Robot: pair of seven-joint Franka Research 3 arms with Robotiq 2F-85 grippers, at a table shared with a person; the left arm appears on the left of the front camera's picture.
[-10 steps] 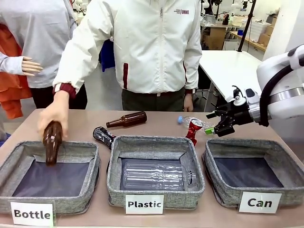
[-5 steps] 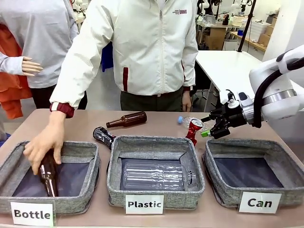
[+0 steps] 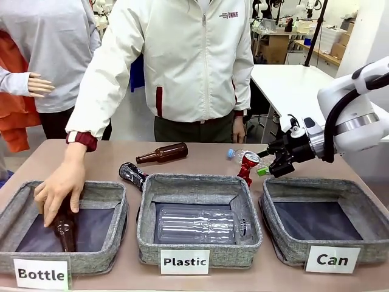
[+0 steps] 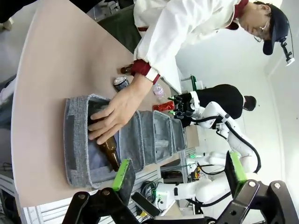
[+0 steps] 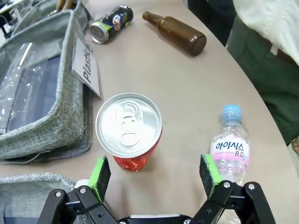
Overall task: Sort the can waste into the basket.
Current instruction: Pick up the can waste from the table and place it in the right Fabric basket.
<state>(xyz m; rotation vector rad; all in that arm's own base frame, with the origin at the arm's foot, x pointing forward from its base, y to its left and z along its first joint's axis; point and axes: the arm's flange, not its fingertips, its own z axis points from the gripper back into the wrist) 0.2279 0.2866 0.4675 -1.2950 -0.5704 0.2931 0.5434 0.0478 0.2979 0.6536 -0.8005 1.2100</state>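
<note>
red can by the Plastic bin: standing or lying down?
Standing. The red can has its silver tab end facing up and its crushed red body below, on the table, beside the Plastic bin at its far right corner.

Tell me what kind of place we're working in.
Probably a robotics lab set up for waste sorting: grey Bottle basket, Plastic basket and Can basket on the table, with a white workbench behind the person.

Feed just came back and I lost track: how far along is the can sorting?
Done: nothing yet; the Can basket holds no cans. In hand: the right arm's jaws stand open just short of the upright red can, not gripping it. Left: grasp that can and drop it in, then do the same with the black can lying by the far-left corner of the Plastic basket.
</note>
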